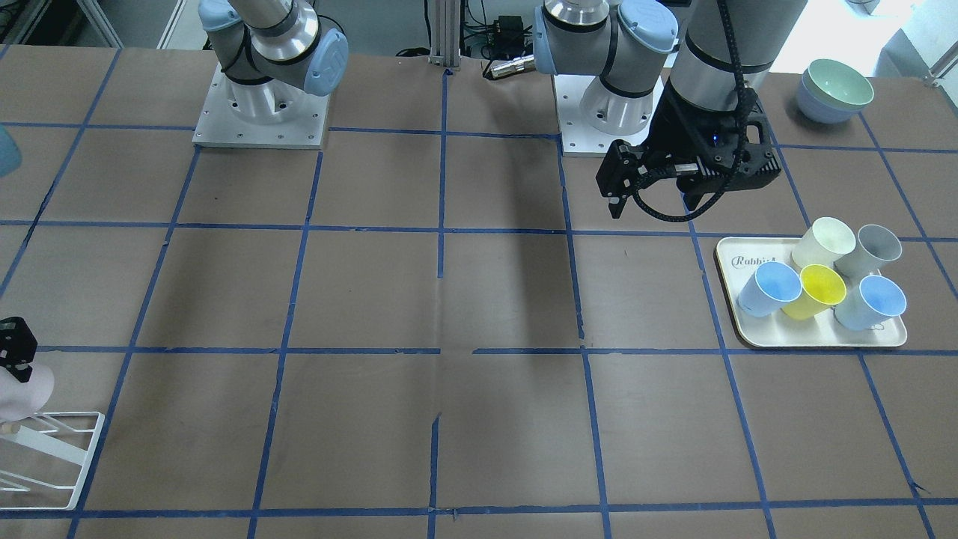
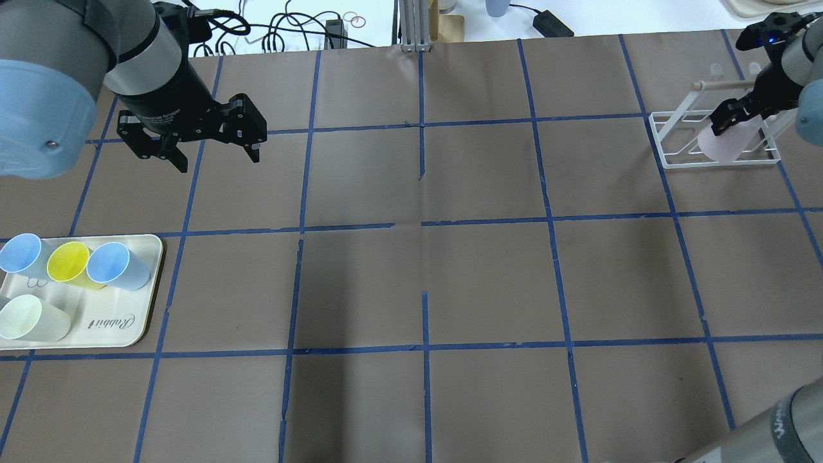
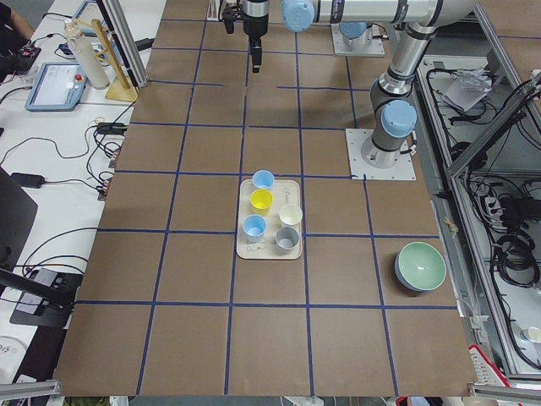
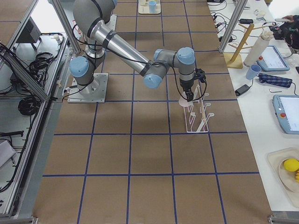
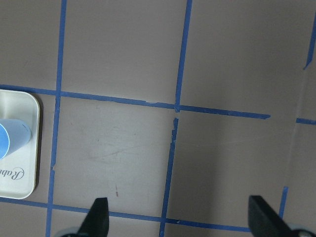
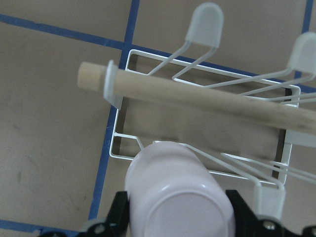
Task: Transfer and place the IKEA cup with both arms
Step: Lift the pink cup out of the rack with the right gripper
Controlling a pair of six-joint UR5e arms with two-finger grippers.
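The pale pink IKEA cup [image 2: 723, 146] is at the white wire rack [image 2: 669, 161] at the table's far right, bottom end toward the wrist camera. My right gripper [image 2: 730, 119] is shut on the cup, with the black fingers on both sides of the cup [image 6: 180, 192] in the right wrist view. I cannot tell whether it rests on a rack prong. The cup also shows at the left edge of the front-facing view [image 1: 26, 393]. My left gripper [image 2: 218, 157] is open and empty, hovering above the bare table beyond the tray.
A cream tray [image 2: 128, 334] on the robot's left holds several cups: light blue, yellow, cream-white and grey. Stacked bowls [image 1: 834, 90] stand behind it near the left arm's base. The rack carries a wooden dowel [image 6: 197, 96] across its top.
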